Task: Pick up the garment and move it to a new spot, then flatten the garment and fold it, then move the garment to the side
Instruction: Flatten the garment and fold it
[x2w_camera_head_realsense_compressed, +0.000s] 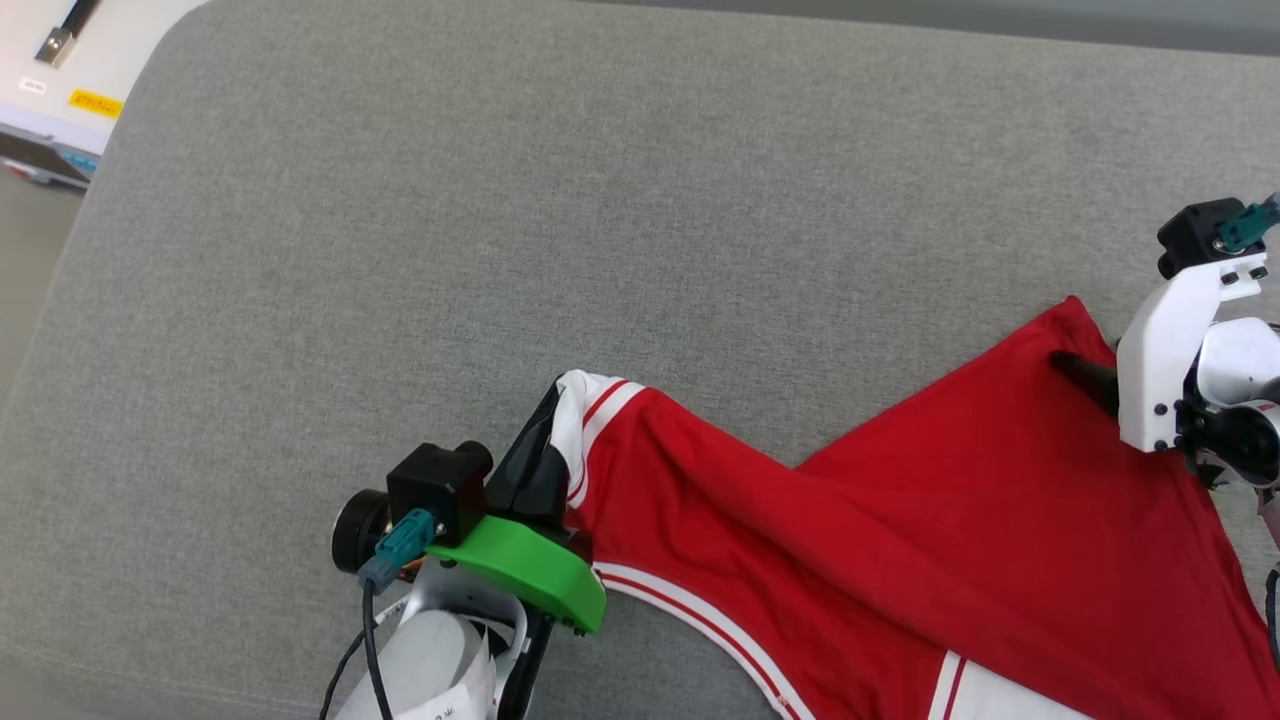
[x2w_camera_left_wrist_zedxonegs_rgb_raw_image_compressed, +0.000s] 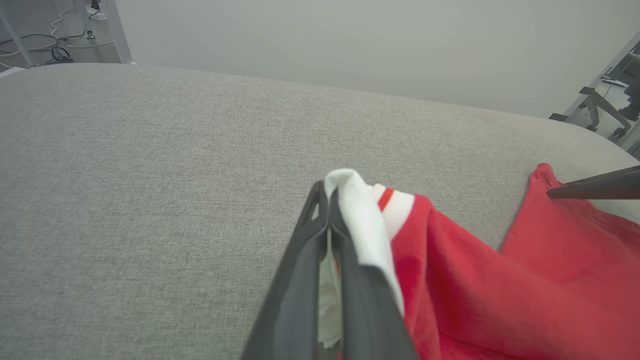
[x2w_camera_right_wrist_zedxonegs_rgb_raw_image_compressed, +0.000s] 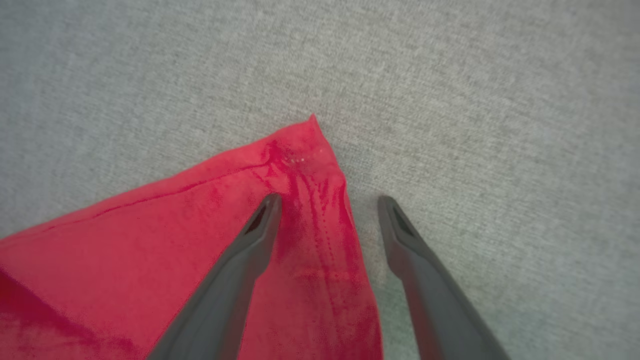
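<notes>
The left gripper (x2w_camera_left_wrist_zedxonegs_rgb_raw_image_compressed: 324, 192) clamps the white edge (x2w_camera_left_wrist_zedxonegs_rgb_raw_image_compressed: 362, 220) of the garment (x2w_camera_head_realsense_compressed: 900, 520) while the right gripper (x2w_camera_right_wrist_zedxonegs_rgb_raw_image_compressed: 327, 202), wide open and empty, straddles a red corner (x2w_camera_right_wrist_zedxonegs_rgb_raw_image_compressed: 302, 145), with flattening and folding seemingly not yet done.

The soft red jersey garment (x2w_camera_head_realsense_compressed: 950, 520) had red-white striped trim; the woven fabric surface (x2w_camera_head_realsense_compressed: 500, 200) was plain grey.

Setting: a robotics laboratory or test room. Indicators: loose cables (x2w_camera_left_wrist_zedxonegs_rgb_raw_image_compressed: 55, 47) on the floor beside bare metal frame legs (x2w_camera_left_wrist_zedxonegs_rgb_raw_image_compressed: 119, 30); a plain grey wall (x2w_camera_left_wrist_zedxonegs_rgb_raw_image_compressed: 350, 40); a metal stand (x2w_camera_left_wrist_zedxonegs_rgb_raw_image_compressed: 595, 107) to one side; white equipment (x2w_camera_head_realsense_compressed: 110, 50) bearing a yellow label (x2w_camera_head_realsense_compressed: 95, 102) next to the grey fabric-covered work surface (x2w_camera_head_realsense_compressed: 500, 200).
</notes>
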